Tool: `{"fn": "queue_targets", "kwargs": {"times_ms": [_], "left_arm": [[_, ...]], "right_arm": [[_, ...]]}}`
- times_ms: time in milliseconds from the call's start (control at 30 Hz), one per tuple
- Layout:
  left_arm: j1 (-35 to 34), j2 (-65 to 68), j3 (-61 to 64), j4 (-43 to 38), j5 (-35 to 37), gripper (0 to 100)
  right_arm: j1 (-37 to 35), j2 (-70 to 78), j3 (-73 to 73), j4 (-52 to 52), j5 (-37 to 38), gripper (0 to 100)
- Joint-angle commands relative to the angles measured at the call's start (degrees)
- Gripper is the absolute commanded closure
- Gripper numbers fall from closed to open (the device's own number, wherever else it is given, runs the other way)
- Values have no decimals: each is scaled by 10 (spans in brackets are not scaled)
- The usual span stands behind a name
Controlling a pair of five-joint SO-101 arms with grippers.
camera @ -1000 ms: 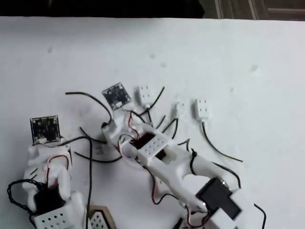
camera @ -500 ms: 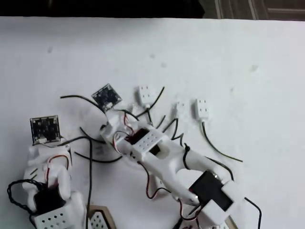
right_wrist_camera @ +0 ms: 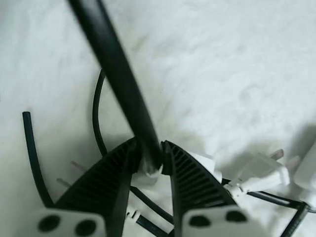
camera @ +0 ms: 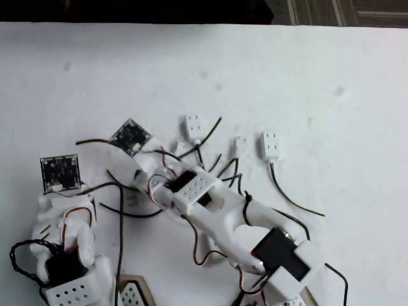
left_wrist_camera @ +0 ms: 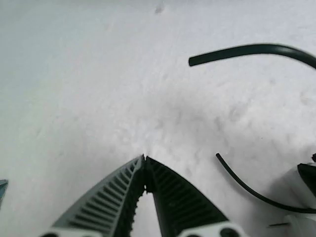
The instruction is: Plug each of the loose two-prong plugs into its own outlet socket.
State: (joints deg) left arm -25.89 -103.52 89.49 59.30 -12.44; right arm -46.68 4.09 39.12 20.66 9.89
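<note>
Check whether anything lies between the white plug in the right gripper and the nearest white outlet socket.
Yes: loose black cables lie on the table between the right gripper, shut on the white plug, and the white rectangular outlet socket.

A white table lies under a dark strip along the top edge of the frame. The right arm stretches diagonally from the lower right toward the centre left, and a black square board caps its wrist. A black cable curves out to the left from beneath that board. Just above the arm sit a white outlet socket and a small white plug. Right of the plug is a second socket, whose black lead trails down to the right. The left arm stands in the lower left corner, with a similar board at its upper end
</note>
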Motion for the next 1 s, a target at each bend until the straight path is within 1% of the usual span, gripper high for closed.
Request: {"fn": "queue_targets", "kwargs": {"times_ms": [0, 233, 300, 433, 700, 767, 967], "left_arm": [[-7, -4, -4, 4, -6, 976], [-6, -4, -3, 4, -6, 976], [-6, -4, -3, 4, -6, 976], [-5, -4, 12, -8, -7, 976], [-6, -4, 13, -12, -7, 976], [-6, -4, 13, -12, -7, 976], [-5, -4, 13, -11, -7, 976]], "right_arm": [[-5, 14, -14, 58, 13, 982], [-4, 3, -29, 57, 8, 982], [0, -25, -41, 57, -18, 982], [24, -87, -74, 58, -69, 982], [67, -109, -165, 53, -77, 982], [74, -109, -195, 53, -95, 982], [120, -108, -280, 53, -104, 982]]}}
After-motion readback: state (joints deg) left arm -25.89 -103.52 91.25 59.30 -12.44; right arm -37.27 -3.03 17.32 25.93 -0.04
